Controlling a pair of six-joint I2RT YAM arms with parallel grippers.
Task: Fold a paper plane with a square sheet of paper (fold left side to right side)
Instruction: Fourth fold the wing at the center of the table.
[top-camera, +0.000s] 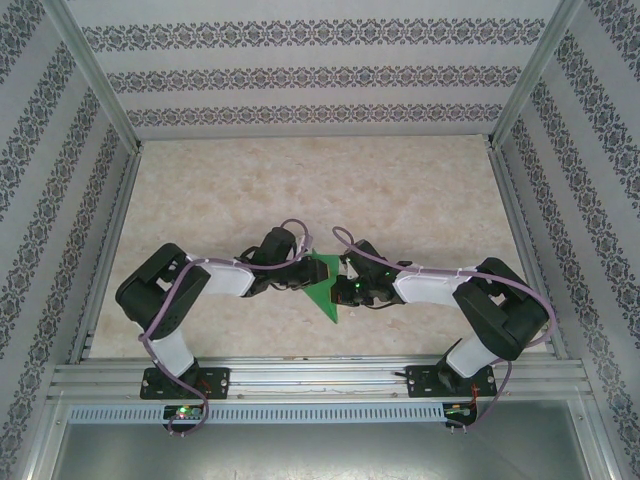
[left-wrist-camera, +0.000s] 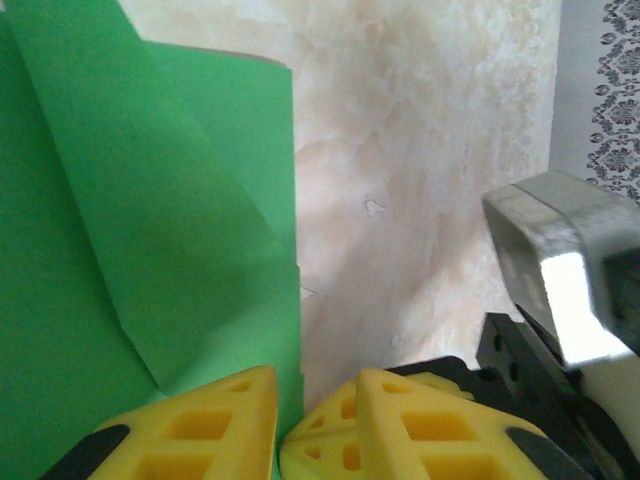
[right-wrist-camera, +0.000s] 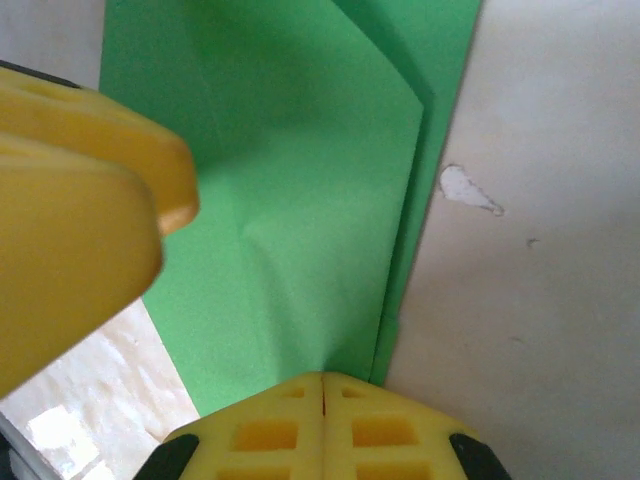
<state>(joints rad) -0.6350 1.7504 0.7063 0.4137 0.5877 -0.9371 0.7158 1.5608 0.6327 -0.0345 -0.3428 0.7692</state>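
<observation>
item 1, green sheet of paper (top-camera: 326, 288), partly folded, is sitting mid-table (top-camera: 300, 190) between 2 arms, right gripper (right-wrist-camera: 322, 420) clamping its layered edge as anchor, left gripper (left-wrist-camera: 285, 440) part open near the opposite edge, seemingly for creasing.

A beige marbled tabletop (top-camera: 300, 190) is being enclosed on three sides by walls (top-camera: 300, 70) papered in floral stripes (grey on white) and edged by aluminium rails (top-camera: 320, 378).

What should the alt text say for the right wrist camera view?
Folded green paper rises from the right arm's shut yellow fingers, which pinch its lower edge. A blurred yellow finger of the left arm looms at left; pale marbled table lies at right.
</observation>
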